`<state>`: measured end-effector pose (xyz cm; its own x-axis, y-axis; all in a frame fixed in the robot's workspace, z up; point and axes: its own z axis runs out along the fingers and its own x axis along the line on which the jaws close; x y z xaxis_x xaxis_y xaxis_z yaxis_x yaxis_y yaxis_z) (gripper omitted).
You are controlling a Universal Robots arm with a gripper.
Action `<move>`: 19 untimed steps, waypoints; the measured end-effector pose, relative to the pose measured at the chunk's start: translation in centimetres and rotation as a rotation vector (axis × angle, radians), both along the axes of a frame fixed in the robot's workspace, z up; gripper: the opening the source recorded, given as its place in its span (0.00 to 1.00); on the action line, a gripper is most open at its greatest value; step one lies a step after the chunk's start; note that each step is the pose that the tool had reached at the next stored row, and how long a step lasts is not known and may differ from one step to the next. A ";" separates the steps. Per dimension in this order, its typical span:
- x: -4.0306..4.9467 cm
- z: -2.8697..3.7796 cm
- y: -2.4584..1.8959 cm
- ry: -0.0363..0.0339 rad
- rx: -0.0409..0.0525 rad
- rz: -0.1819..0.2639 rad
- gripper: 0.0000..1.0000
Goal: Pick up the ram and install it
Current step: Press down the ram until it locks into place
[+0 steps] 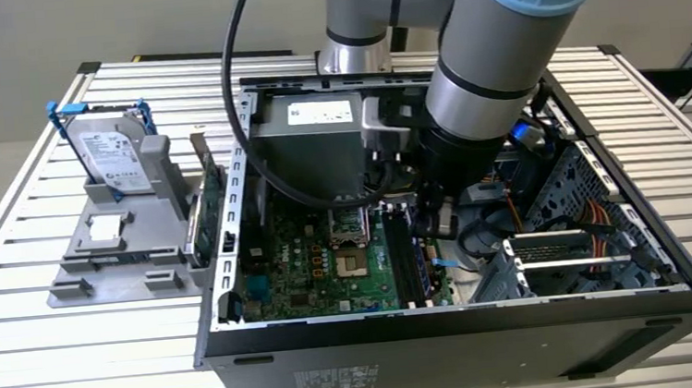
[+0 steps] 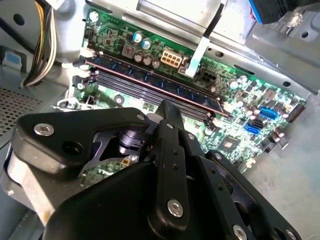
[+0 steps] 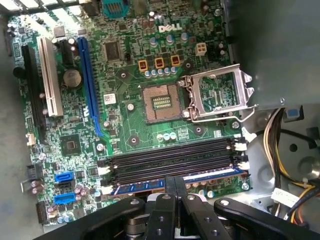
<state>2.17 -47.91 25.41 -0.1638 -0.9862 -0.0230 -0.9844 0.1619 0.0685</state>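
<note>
The arm is seen lowered into the open computer case (image 1: 455, 320), with the gripper (image 3: 175, 187) set directly over the bank of memory slots (image 3: 170, 160) on the green motherboard (image 3: 125, 115). The ram (image 3: 210, 176) is seated lengthwise in the slot nearest the gripper (its blue-green edge and pale label are visible in the first wrist view), and in the second wrist view it is shown as a long dark stick (image 2: 155, 80) beside the empty slots. The black fingers (image 3: 167, 200) are drawn narrowly together, their tips pressed at the ram's top edge. The open processor socket (image 3: 160, 102) lies just beyond the slots. In the exterior view, a silver hard drive (image 1: 114, 157) is propped in a grey stand (image 1: 117, 258) to the exterior view's left of the case, on the slatted table (image 1: 37, 357).
</note>
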 end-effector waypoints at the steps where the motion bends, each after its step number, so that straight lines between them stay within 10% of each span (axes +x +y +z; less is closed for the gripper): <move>1: 0.00 0.00 0.00 0.0000 0.0002 0.008 0.00; 14: 0.02 0.00 0.01 -0.0003 0.0002 0.098 0.00; 19: 0.02 0.00 0.01 -0.0166 -0.0009 0.127 0.00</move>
<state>2.19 -47.91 25.40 -0.0373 -0.9990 -0.0238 -0.9980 0.0361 0.0519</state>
